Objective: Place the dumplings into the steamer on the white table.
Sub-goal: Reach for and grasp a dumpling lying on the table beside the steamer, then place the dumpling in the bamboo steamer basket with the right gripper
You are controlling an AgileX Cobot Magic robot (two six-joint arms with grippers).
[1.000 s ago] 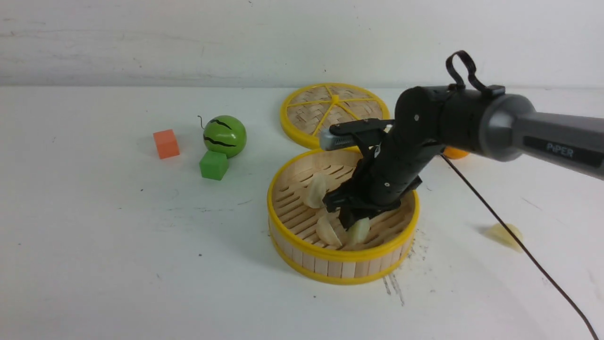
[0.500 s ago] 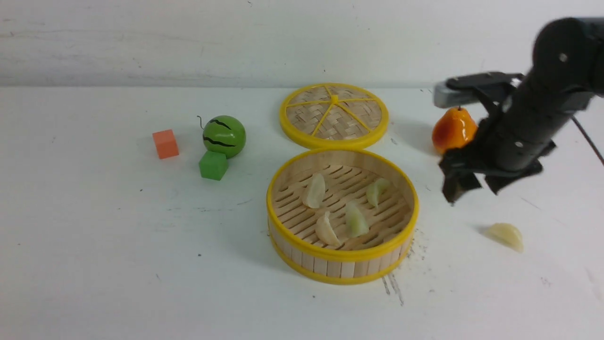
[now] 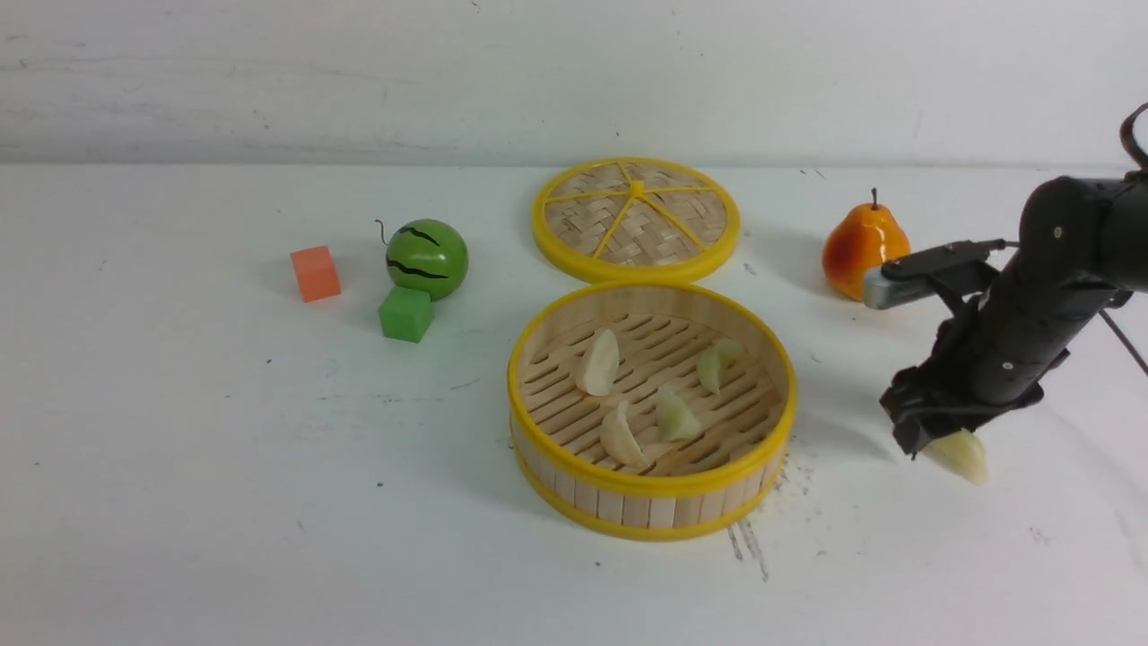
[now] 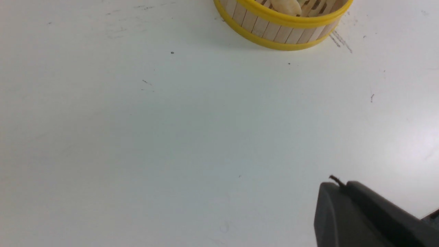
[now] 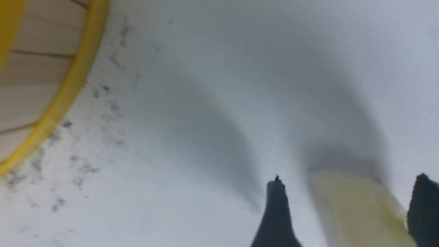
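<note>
Low over the white table (image 3: 224,449), well to the right of the steamer (image 3: 652,485), the right gripper (image 3: 937,444) has its jaws parted wide and straddles the fifth dumpling (image 3: 961,454). That dumpling rests on the table surface (in the right wrist view one finger sits close against it and a strip of bare table shows before the other, so no squeeze is on it). The four dumplings (image 3: 598,362) (image 3: 717,363) (image 3: 674,415) (image 3: 621,435) lie apart on the slatted floor inside the steamer; the left gripper (image 4: 346,209), only partly in view above bare table near the steamer, is closed.
</note>
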